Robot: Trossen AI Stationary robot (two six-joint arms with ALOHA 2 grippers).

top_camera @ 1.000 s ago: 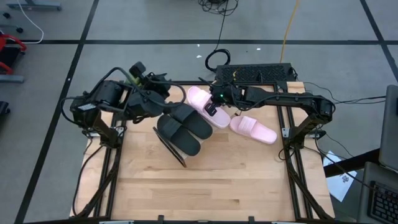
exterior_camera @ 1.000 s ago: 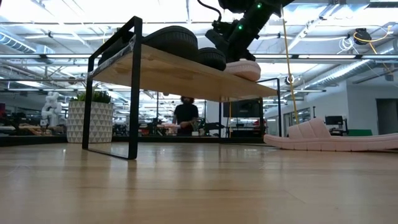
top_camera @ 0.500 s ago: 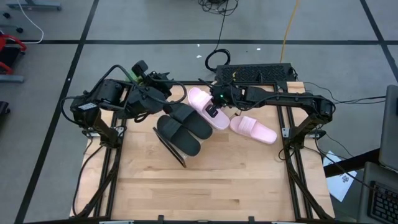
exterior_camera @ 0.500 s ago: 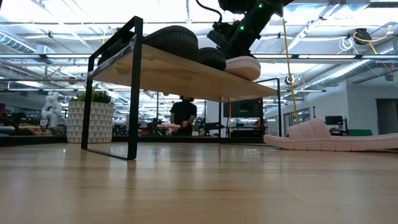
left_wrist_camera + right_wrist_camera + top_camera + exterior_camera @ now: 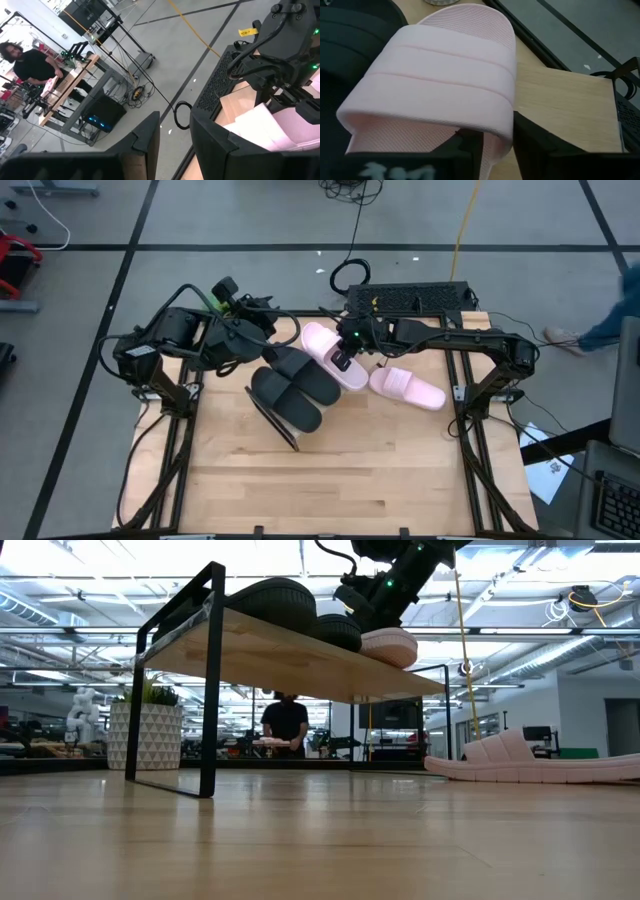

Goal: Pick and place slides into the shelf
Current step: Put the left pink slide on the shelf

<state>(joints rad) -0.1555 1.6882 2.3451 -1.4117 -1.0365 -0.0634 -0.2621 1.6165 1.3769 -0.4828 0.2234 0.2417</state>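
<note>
My right gripper (image 5: 342,358) sits over the pink slide on the shelf (image 5: 330,351), and from my right wrist its 2 fingers (image 5: 465,145) are spread on either side of that slide's edge, under the wide strap (image 5: 440,75); I cannot tell whether they press it. The shelf (image 5: 290,655) carries 3 slides: the 2 black slides (image 5: 297,385) lie side by side, and the pink one lies just beside them at the far end. The other pink slide (image 5: 407,388) lies on the table (image 5: 340,470), near the shelf's far end and apart from it. My right arm reaches past behind this loose slide to get to the shelf. My left gripper (image 5: 262,330) hovers by the shelf's back edge, near the black pair, its fingers (image 5: 145,137) apart and holding nothing. A black equipment box (image 5: 408,298) stands at the table's back edge behind my right gripper. Beyond the table a person (image 5: 285,725) stands at a bench.
</note>
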